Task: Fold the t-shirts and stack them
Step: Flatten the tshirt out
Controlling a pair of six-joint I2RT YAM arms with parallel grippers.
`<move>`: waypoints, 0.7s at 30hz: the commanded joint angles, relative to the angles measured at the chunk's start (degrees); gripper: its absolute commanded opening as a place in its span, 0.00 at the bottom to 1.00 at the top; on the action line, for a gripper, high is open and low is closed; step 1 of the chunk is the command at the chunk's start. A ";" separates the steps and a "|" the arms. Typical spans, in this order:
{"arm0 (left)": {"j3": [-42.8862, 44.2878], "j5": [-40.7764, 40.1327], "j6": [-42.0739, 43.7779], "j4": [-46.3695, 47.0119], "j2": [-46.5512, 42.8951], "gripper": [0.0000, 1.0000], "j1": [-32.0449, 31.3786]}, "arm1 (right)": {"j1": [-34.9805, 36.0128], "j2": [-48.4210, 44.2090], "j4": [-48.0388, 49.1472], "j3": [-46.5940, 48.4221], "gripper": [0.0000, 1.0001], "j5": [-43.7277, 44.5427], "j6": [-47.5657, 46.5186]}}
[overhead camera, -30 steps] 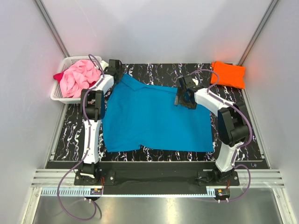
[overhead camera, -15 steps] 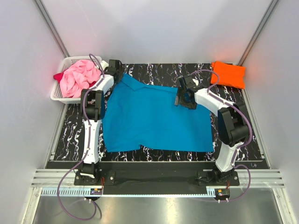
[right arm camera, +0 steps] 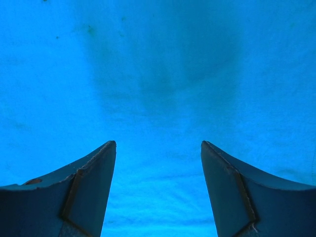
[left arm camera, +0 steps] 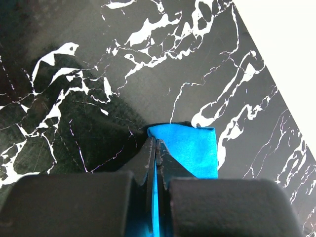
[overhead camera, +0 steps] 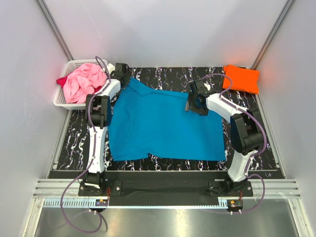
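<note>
The turquoise t-shirt [overhead camera: 163,123] lies spread flat over the middle of the black marbled mat. My left gripper [overhead camera: 123,78] is at its far left corner, shut on a fold of the turquoise cloth [left arm camera: 190,150], seen pinched between the jaws in the left wrist view. My right gripper [overhead camera: 193,104] hovers open just above the shirt's far right part; its wrist view shows only turquoise cloth [right arm camera: 158,74] between the spread fingers [right arm camera: 94,173]. The folded orange t-shirt [overhead camera: 241,78] lies at the far right corner. The pink t-shirt [overhead camera: 84,81] and a bit of the dark red one [overhead camera: 61,80] are in the basket.
The white lattice basket [overhead camera: 61,101] stands at the far left, on the mat's corner. The black marbled mat [overhead camera: 168,76] covers the table between grey walls. A metal rail runs along the near edge by the arm bases.
</note>
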 commanded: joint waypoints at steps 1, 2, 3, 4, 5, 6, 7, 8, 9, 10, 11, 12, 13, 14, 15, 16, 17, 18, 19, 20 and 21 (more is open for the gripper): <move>-0.20 -0.75 2.64 4.27 -2.16 0.00 -0.14 | -0.53 -1.60 0.85 -0.35 0.76 1.01 0.94; -0.73 -0.32 3.51 6.02 -2.60 0.00 -0.14 | -0.71 -1.43 0.85 -0.44 0.76 1.01 1.11; -1.60 -0.05 3.87 6.91 -2.95 0.00 -0.14 | -0.80 -1.34 0.94 -0.44 0.76 0.75 1.20; -1.87 0.47 4.22 7.61 -3.65 0.00 -0.22 | -0.80 -1.25 0.85 -0.53 0.76 0.66 1.20; -2.05 0.74 4.74 8.84 -3.92 0.00 -0.22 | -0.89 -1.25 0.85 -0.62 0.76 0.49 1.20; -2.31 1.00 4.92 9.37 -4.18 0.00 -0.22 | -0.89 -1.16 0.85 -0.62 0.76 0.40 1.37; -2.31 1.18 5.01 9.64 -4.62 0.00 -0.22 | -0.80 -0.99 0.94 -0.79 0.75 0.31 1.29; -2.23 1.18 5.45 9.90 -4.80 0.00 -0.22 | -0.80 -1.07 0.85 -0.88 0.75 0.40 1.29; -2.40 1.10 5.45 9.91 -5.15 0.00 -0.22 | -0.89 -1.16 0.85 -0.97 0.75 0.57 1.46; -2.66 0.83 5.54 9.91 -5.33 0.00 -0.22 | -0.89 -1.25 0.77 -1.14 0.76 0.75 1.46; -2.84 0.74 5.63 9.99 -6.11 0.00 -0.22 | -0.89 -1.34 0.85 -1.32 0.76 0.92 1.55; -3.54 0.57 5.72 10.08 -6.47 0.00 -0.22 | -1.06 -1.60 0.85 -1.32 0.75 1.62 1.73; -3.98 0.48 5.89 10.34 -7.08 0.00 -0.31 | -1.06 -1.78 0.85 -1.32 0.75 1.98 1.73; -4.59 0.57 6.33 10.61 -8.13 0.00 -0.31 | -1.24 -2.04 0.85 -1.32 0.76 2.42 1.99; -5.99 0.39 6.51 11.05 -8.84 0.00 -0.40 | -1.67 -2.13 0.85 -1.23 0.76 2.94 2.08; -6.61 0.22 6.68 11.75 -9.45 0.00 -0.40 | -2.11 -2.13 0.85 -0.97 0.76 3.21 2.17; -7.32 0.22 7.12 11.93 -10.07 0.00 -0.40 | -2.47 -2.04 0.77 -0.79 0.77 3.47 2.34; -8.28 0.22 7.38 12.10 -11.29 0.00 -0.49 | -3.34 -1.87 0.85 -0.62 0.77 4.08 2.34; -8.81 0.13 7.47 12.19 -11.83 0.00 -0.49 | -3.87 -1.61 0.59 -0.18 0.77 4.18 2.43; -9.34 0.13 7.91 12.28 -12.44 0.00 -0.57 | -4.57 -0.99 0.42 0.08 0.78 4.35 2.95; -10.22 0.39 8.35 12.54 -13.40 0.00 -0.58 | -5.36 -0.64 0.41 0.35 0.78 3.74 3.05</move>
